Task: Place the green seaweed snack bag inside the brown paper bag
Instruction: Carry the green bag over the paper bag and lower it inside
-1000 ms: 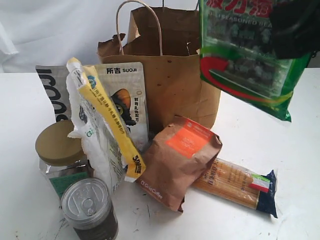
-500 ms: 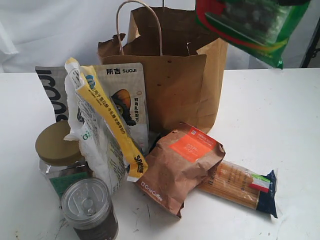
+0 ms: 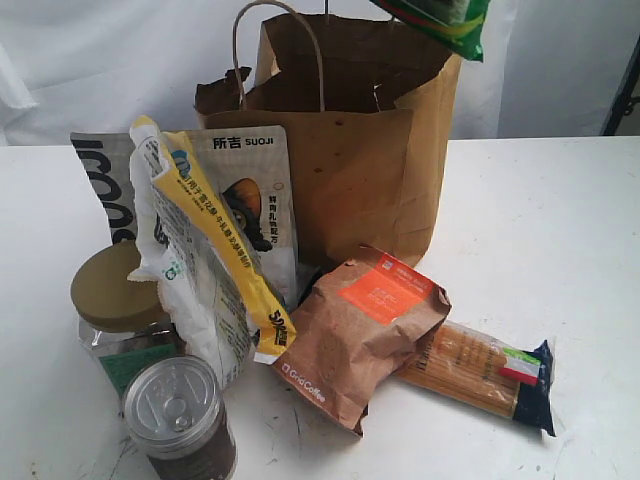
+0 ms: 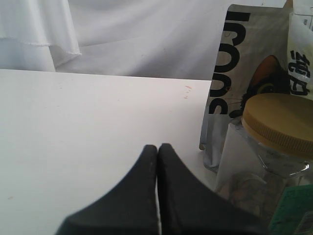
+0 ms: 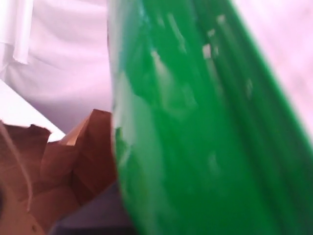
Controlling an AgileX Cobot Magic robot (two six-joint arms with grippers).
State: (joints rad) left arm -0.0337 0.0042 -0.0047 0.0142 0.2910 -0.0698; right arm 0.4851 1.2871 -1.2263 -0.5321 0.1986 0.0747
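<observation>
green seaweed snack bag hangs just above the brown paper bag, over its right-hand rim; right claw's out of sight, can't tell its grip; left claw pressed together, idle over the bench; I'd centre the packet over the bag's mouth, edge-down, before lowering

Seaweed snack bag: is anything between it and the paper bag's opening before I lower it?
Nothing visible does. The green seaweed snack bag hangs above the right rear of the brown paper bag, whose mouth is open and uncovered.
</observation>
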